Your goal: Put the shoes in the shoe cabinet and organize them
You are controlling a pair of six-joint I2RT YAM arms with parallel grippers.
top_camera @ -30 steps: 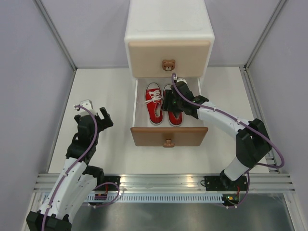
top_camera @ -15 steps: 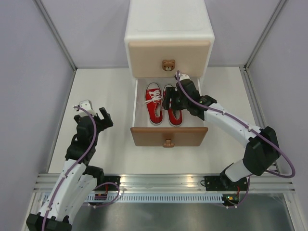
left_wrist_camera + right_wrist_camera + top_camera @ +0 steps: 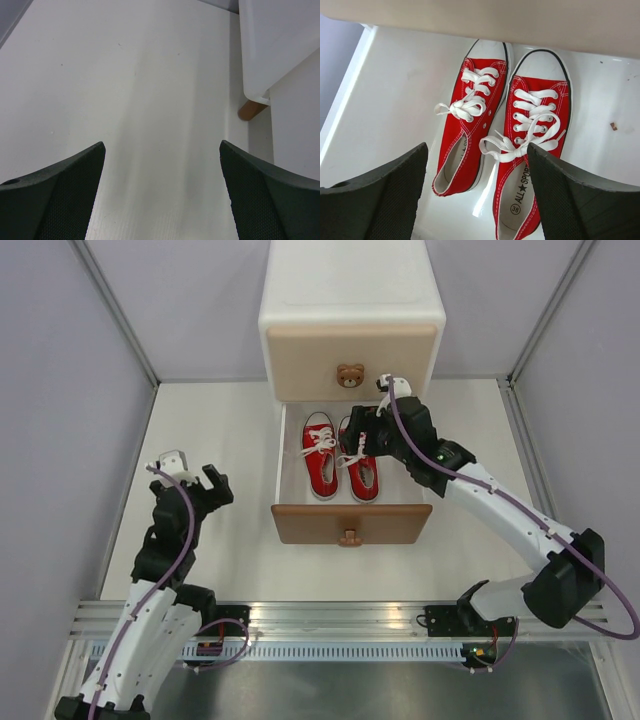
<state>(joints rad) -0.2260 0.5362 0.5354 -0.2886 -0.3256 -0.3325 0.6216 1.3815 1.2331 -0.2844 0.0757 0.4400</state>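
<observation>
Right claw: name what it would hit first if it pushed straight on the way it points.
Probably the pair of red canvas sneakers in the open brown-fronted drawer of the white cabinet: the open right claw aims at their white laces. Depth is unclear.

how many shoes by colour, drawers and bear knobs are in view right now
red shoes: 2
drawers: 2
bear knobs: 2
total: 6

bright, even light | soft shadows | sharp focus, no glare
</observation>
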